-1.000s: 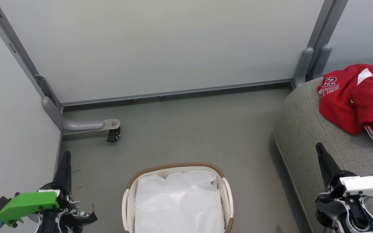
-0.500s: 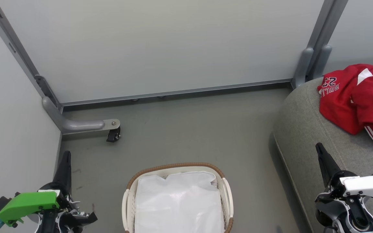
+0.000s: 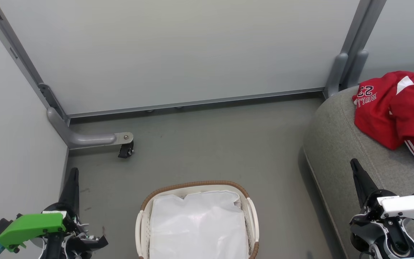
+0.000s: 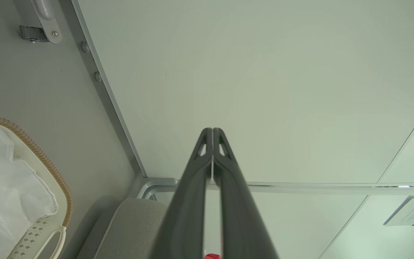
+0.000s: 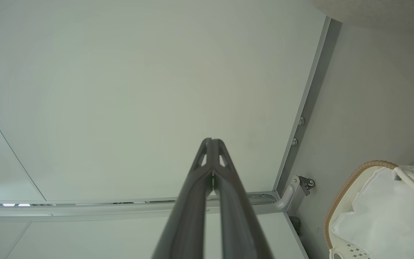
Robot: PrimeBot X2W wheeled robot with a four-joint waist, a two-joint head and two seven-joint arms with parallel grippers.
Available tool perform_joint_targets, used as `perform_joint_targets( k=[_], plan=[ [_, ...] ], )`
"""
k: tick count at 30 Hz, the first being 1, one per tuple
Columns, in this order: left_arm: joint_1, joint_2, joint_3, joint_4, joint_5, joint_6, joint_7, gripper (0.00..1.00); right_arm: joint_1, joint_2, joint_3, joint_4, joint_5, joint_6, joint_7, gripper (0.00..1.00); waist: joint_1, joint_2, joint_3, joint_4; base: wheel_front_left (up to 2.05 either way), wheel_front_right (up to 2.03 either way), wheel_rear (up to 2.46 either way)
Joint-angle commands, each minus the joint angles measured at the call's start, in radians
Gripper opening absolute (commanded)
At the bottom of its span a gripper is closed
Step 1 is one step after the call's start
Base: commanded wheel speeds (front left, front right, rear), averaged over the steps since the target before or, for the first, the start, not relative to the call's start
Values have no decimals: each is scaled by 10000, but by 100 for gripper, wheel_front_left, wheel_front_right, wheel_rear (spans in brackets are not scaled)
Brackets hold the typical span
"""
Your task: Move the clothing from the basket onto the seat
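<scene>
Finding clothing on seat, 2 o'clock | only liner in basket, 6 o'clock | idling left end effector and right end effector closed, empty | judging task done

Red clothing lies heaped on the grey seat. The basket, holding a white liner, stands on the floor between the left gripper and the right gripper.

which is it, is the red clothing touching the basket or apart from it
Apart. The head view shows the clothing lying on the seat, with a stretch of floor between it and the basket.
</scene>
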Motion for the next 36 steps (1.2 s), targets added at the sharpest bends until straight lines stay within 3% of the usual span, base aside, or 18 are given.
perform_joint_targets(
  k=[1, 36],
  plan=[
    [-102, 58, 20, -17, -35, -65, 42, 0, 105, -56, -20, -37, 35, -7, 30, 0, 0, 0, 0, 0, 0, 0, 0],
    [-102, 58, 18, -18, -35, -65, 41, 0, 105, -56, -19, -36, 35, -7, 29, 0, 0, 0, 0, 0, 0, 0, 0]
  ],
)
